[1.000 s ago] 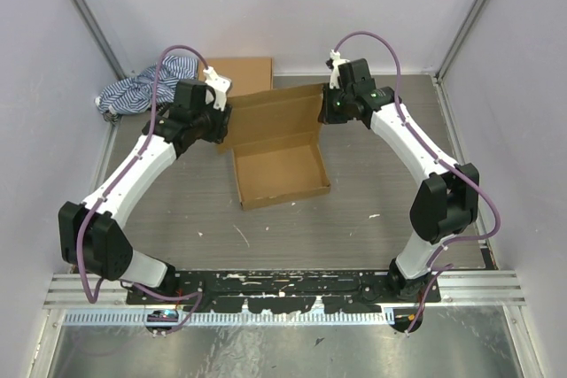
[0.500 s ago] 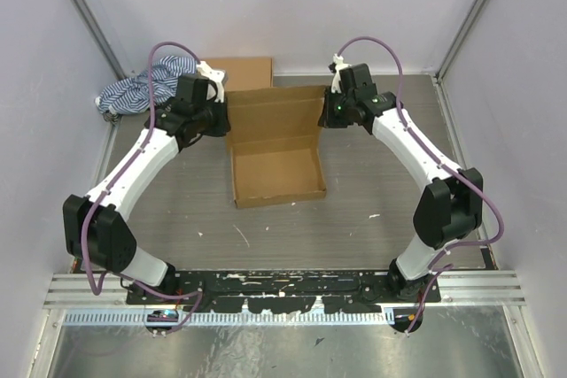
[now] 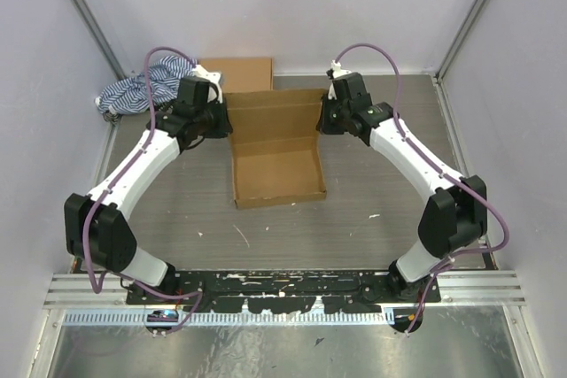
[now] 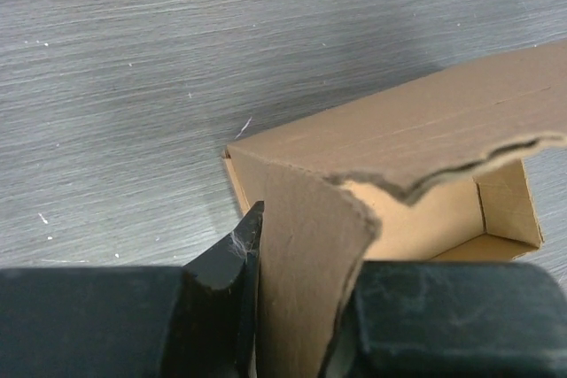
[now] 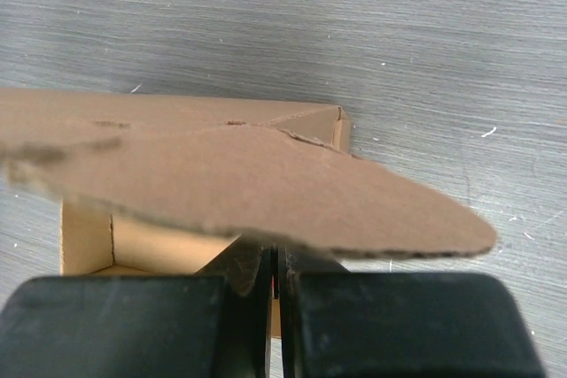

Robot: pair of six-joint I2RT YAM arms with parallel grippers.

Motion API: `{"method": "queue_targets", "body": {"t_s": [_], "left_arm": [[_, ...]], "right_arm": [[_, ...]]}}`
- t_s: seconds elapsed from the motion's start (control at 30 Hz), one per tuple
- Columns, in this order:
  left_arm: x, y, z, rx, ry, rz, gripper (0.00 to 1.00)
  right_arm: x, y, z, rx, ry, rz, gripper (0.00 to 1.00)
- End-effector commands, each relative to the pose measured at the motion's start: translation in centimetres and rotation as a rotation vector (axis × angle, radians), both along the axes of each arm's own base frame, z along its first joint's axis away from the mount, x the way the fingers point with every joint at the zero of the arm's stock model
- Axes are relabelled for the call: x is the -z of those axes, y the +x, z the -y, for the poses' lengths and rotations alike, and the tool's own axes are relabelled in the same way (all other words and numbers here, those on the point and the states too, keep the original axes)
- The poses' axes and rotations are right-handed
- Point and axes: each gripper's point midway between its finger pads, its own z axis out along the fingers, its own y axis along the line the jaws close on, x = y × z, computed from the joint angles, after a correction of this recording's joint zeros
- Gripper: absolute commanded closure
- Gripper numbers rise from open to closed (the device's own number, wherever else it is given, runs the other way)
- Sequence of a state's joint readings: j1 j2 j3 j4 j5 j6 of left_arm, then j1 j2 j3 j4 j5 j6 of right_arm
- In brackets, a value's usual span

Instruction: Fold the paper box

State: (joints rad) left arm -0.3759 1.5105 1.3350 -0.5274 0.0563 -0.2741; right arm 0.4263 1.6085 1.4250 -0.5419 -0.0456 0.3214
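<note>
The paper box [image 3: 276, 170] lies open at mid-table, its tray toward me and its lid standing up at the back. My left gripper [image 3: 227, 118] is at the lid's back left corner. In the left wrist view its jaws [image 4: 301, 258] are shut on a brown side flap [image 4: 306, 263] of the paper box. My right gripper [image 3: 322, 118] is at the lid's right end. In the right wrist view the jaws [image 5: 275, 258] are pressed together under a rounded flap [image 5: 266, 183] that hides their tips.
A second, compact cardboard box [image 3: 237, 73] sits against the back wall, just behind the lid. A blue-and-white striped cloth [image 3: 133, 93] is bunched at the back left. Grey walls close in both sides, and a metal rail [image 3: 283, 289] runs along the near edge.
My left gripper has closed on the left flap. The box has turned from skewed to square with the table, and both grippers have stayed roughly in place.
</note>
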Motion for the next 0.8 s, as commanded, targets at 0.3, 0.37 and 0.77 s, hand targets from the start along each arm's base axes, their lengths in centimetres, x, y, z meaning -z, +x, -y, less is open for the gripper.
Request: {"method": "queue_targets", "body": {"t_s": [0.3,0.37,0.77], "left_arm": [[2.9,-5.0,2.4,0.08,-0.03,-0.065,0.77],[3.0,-5.6,2.3,0.082,-0.029,-0.065,0.75],[3.4,-12.7,0.3,0.066,-0.019,-0.08,0.63]], "right_arm": [[2.5,-5.2,0.8,0.016,-0.04,-0.048,0.99],[3.1,-6.3,0.8,0.014,-0.052,-0.06,0.98],[2.6,-15.1,2.1,-0.075,-0.03,-0.12,0.32]]}}
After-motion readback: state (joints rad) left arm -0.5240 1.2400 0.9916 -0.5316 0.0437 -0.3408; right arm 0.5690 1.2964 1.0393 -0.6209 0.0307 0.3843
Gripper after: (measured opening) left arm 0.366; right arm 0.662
